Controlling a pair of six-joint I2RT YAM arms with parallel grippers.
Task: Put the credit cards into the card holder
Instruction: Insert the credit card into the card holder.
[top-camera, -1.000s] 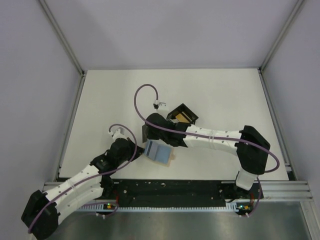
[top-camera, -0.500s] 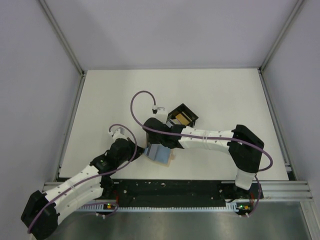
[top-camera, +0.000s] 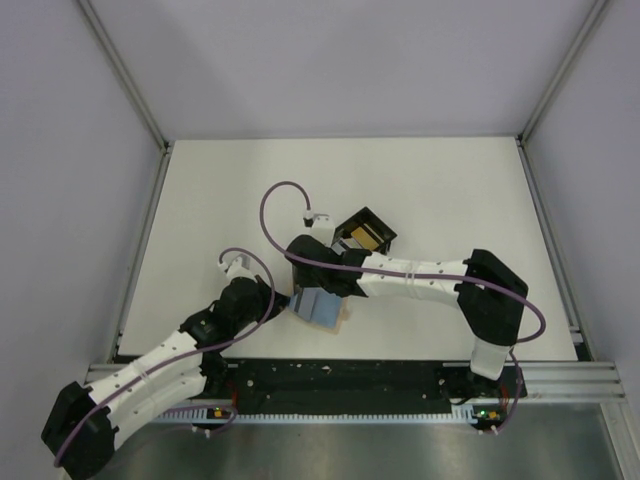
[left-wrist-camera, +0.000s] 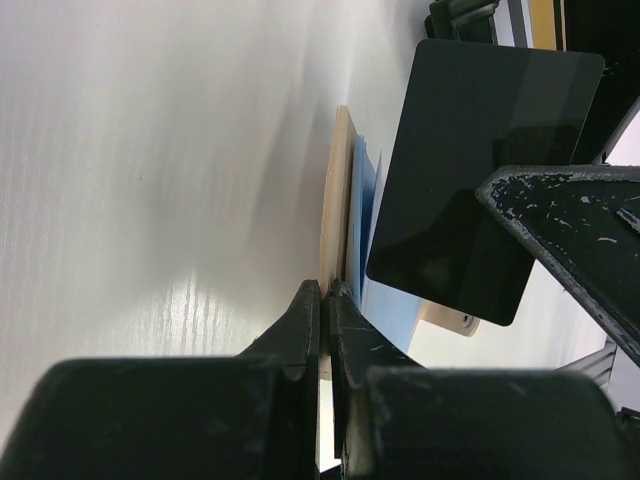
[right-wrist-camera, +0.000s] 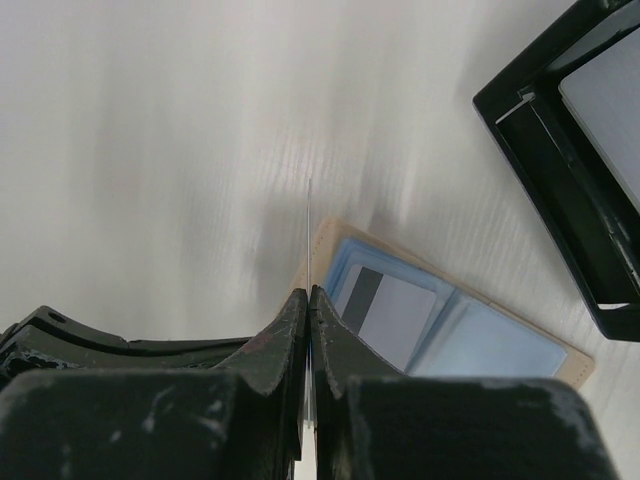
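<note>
Near the near edge of the surface (top-camera: 450, 180), left of its middle, the holder (top-camera: 325, 310) lies open, tan outside with its blue pockets facing up; one card with a dark stripe (right-wrist-camera: 385, 312) sits in the pocket at the end nearer the grippers. The left gripper (left-wrist-camera: 325, 290) comes in from the left and is clamped narrow on the holder's thin tan edge, fingers pressed to either side of it; whether that edge is lifted off the surface cannot be told. The right gripper (right-wrist-camera: 309, 292) reaches in from the right, just above the same end of the holder; its fingers are pinched tight on a second card (left-wrist-camera: 485, 180), held on edge, so that the right wrist view shows it only as a thin line, while the left wrist view shows its broad face, dark there, standing over the blue lining; whether this card touches the holder cannot be told. The two grippers are close together, nearly meeting over the holder. Just beyond the holder, toward the far edge, stands the black tray (right-wrist-camera: 545, 180), apart from it; a yellow card (top-camera: 365, 236) and a pale grey card (right-wrist-camera: 612, 105) lie inside.
</note>
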